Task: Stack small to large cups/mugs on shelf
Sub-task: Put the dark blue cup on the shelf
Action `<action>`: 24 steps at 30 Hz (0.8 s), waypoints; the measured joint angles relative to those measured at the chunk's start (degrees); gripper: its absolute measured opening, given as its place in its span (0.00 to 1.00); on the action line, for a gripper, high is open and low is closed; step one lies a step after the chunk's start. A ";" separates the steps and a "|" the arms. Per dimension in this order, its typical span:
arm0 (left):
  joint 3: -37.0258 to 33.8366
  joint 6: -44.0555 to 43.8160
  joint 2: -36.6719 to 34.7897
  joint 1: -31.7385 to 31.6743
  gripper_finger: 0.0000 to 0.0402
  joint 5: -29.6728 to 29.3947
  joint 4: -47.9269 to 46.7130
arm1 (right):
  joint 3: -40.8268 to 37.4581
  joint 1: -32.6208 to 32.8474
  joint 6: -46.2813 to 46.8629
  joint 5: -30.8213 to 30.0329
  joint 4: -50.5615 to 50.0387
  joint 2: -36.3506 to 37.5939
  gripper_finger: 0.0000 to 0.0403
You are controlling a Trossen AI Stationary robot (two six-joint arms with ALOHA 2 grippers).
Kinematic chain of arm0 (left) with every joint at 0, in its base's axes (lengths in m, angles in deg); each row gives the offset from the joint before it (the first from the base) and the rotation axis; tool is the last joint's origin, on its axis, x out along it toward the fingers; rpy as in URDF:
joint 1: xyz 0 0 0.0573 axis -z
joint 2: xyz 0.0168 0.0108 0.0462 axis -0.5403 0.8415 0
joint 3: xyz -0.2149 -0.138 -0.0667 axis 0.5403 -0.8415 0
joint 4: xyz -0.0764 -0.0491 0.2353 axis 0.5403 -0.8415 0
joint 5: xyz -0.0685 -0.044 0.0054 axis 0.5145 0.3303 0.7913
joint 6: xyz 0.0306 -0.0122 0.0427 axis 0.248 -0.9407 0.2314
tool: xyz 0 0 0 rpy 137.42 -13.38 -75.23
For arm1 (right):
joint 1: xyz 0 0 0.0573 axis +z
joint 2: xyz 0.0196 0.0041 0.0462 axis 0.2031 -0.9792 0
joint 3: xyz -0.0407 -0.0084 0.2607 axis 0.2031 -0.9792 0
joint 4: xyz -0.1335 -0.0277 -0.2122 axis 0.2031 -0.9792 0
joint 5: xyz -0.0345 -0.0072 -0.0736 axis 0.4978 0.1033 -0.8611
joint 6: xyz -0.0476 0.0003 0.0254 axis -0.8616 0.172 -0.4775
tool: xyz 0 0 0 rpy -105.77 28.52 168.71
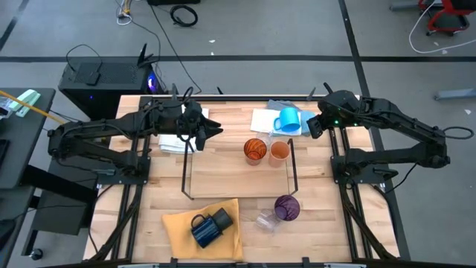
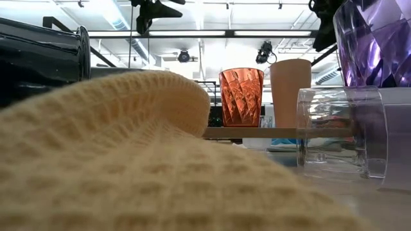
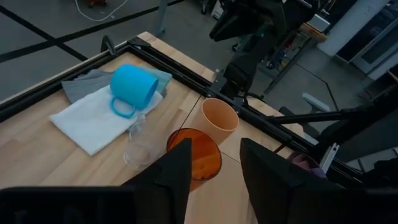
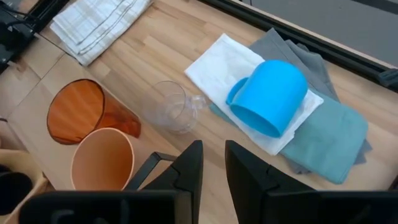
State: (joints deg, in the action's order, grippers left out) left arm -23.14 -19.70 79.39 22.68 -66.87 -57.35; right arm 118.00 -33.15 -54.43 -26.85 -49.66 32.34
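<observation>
Two orange cups stand upright on the shelf (image 1: 238, 179): a translucent one (image 1: 255, 149) and an opaque one (image 1: 280, 151). A bright blue mug (image 1: 288, 120) lies on its side on a white cloth at the far right, with a small clear glass (image 4: 174, 106) beside it. A purple cup (image 1: 287, 207) and a clear glass (image 1: 266, 219) sit near the shelf's front right corner. A navy mug (image 1: 204, 231) and a black cup (image 1: 222, 219) lie on a yellow cloth. My left gripper (image 3: 214, 174) hovers open above the shelf's far left. My right gripper (image 4: 213, 168) hovers narrowly open near the blue mug.
A folded checked cloth (image 1: 175, 141) lies at the far left under my left arm. Grey and teal cloths (image 4: 336, 134) lie under the white one. The yellow cloth (image 2: 128, 167) fills the front of the low view. Bare board shows in the shelf's middle and left.
</observation>
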 joint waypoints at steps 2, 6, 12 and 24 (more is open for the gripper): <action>0.00 0.01 0.00 0.00 0.36 0.00 0.00 | 0.00 0.00 -0.15 0.00 0.00 0.00 0.19; 0.02 -0.10 0.00 0.00 0.34 0.00 0.00 | 0.00 0.00 -0.05 0.56 0.02 0.00 0.19; 0.02 0.31 0.00 0.00 0.33 0.00 0.04 | 0.00 0.00 0.01 0.83 0.02 0.00 0.19; 0.11 -7.68 0.02 0.75 0.35 11.73 -4.58 | -0.02 0.00 0.47 0.85 -0.02 0.00 0.19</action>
State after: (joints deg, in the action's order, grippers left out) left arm -23.03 -27.38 79.41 23.43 -55.14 -61.93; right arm 117.98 -33.15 -53.96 -26.00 -49.68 32.34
